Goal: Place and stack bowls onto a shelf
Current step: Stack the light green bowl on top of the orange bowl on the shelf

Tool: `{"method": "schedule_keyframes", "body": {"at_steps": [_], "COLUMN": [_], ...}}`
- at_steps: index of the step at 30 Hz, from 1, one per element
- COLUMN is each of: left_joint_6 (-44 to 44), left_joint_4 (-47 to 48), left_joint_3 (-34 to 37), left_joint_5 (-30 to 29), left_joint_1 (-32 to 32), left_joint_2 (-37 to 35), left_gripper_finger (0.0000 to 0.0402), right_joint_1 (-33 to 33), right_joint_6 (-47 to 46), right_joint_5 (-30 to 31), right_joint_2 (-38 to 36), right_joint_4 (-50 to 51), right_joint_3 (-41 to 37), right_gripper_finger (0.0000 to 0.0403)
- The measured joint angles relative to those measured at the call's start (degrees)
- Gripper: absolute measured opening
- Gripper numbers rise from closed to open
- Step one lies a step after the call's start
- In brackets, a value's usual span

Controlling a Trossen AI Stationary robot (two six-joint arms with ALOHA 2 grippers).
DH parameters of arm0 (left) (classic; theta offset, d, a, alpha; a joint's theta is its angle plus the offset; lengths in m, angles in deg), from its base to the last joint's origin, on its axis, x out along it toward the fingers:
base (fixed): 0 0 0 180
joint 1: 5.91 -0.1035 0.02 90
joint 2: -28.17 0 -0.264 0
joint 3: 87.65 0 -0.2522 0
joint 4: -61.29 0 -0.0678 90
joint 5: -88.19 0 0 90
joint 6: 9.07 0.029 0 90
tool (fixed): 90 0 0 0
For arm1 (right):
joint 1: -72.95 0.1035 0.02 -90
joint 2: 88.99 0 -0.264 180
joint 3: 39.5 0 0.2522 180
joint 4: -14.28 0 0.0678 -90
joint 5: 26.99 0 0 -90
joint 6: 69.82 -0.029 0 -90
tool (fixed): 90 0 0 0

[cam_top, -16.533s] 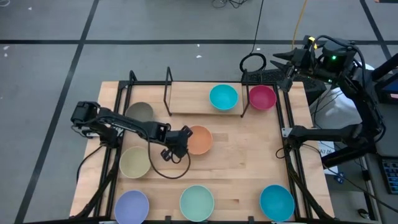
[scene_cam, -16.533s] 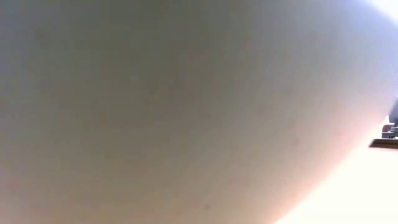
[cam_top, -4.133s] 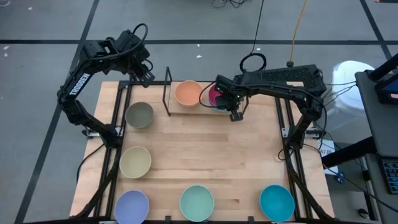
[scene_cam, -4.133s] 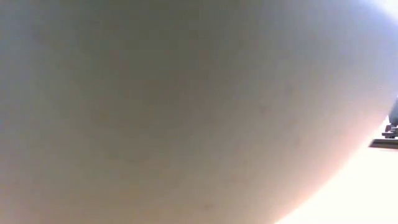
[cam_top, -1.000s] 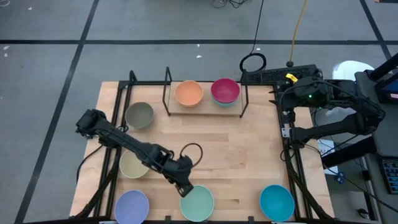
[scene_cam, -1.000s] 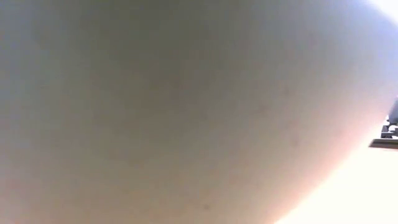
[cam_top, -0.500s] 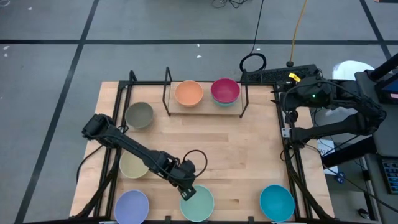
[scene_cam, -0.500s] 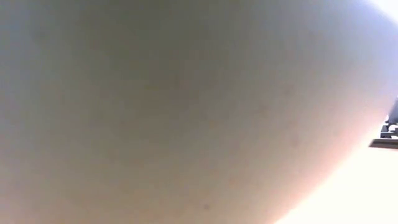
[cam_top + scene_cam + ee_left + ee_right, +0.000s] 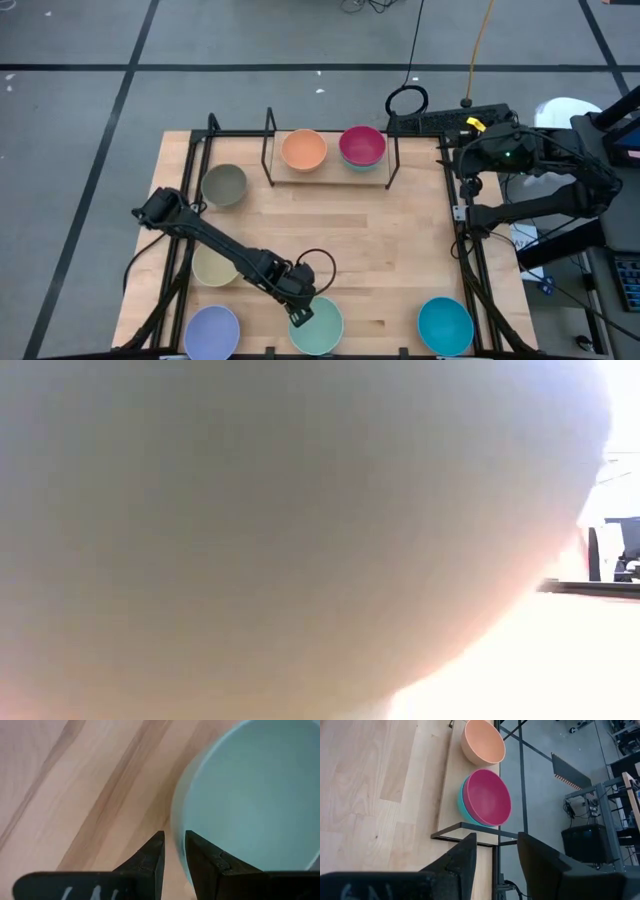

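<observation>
The left gripper [image 9: 173, 851], fingers slightly apart, is straddling the mint green bowl [image 9: 318, 325] rim directly ahead. A shallow bite could tip the bowl. The right gripper [image 9: 496, 854] is waiting open.

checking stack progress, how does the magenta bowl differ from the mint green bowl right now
The magenta bowl sits on the shelf, nested in a teal bowl; the mint green bowl sits on the table, by the near edge, with nothing under it. The left claw is at the mint bowl's rim, one finger on either side of it, while no claw is near the magenta one. Both are upright, empty and look alike in size.
</observation>
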Motion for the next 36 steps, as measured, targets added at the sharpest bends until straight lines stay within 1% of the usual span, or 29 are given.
{"method": "schedule_keyframes", "body": {"at_steps": [7, 13, 16, 18, 20, 24, 25, 31, 36], "left_joint_6": [-0.31, 1.04, 1.56, 1.50, 1.50, 1.46, 1.17, 2.83, 6.96], "left_joint_4": [-3.59, -3.67, -6.17, -5.97, -6.43, -5.89, -6.17, -5.30, 0.00], "left_joint_3": [-0.13, -0.09, -0.11, -0.06, -0.08, -0.04, -0.05, -0.07, -0.07], "left_joint_5": [0.56, 0.46, 0.41, 0.85, 0.89, 0.87, 0.83, 0.93, 2.72], "left_joint_1": [0.34, 0.47, 0.26, 0.26, 0.05, 0.03, 0.02, -0.33, -2.72], "left_joint_2": [1.25, 2.48, 3.47, 3.74, 3.93, 4.01, 4.01, 3.63, 0.66], "left_gripper_finger": [0.0081, 0.0081, 0.0081, 0.0080, 0.0072, 0.0017, 0.0013, 0.0009, 0.0009], "right_joint_1": [0.00, 0.00, 0.00, 0.00, 0.00, 0.00, 0.00, 0.00, 0.00], "right_joint_6": [0.00, -0.02, -0.02, -0.02, -0.02, -0.02, -0.02, -0.02, -0.02], "right_joint_5": [-0.02, 0.00, -0.01, -0.02, 0.00, 0.00, -0.01, 0.00, 0.00], "right_joint_2": [-0.02, -0.04, -0.04, -0.03, -0.04, -0.04, -0.04, -0.04, 0.00], "right_joint_4": [-0.01, -0.01, -0.01, -0.01, -0.02, -0.03, -0.01, -0.03, -0.03], "right_joint_3": [0.00, 0.00, 0.00, 0.00, 0.00, 0.00, 0.00, 0.00, 0.00], "right_gripper_finger": [0.0134, 0.0134, 0.0134, 0.0134, 0.0134, 0.0134, 0.0134, 0.0134, 0.0134]}}
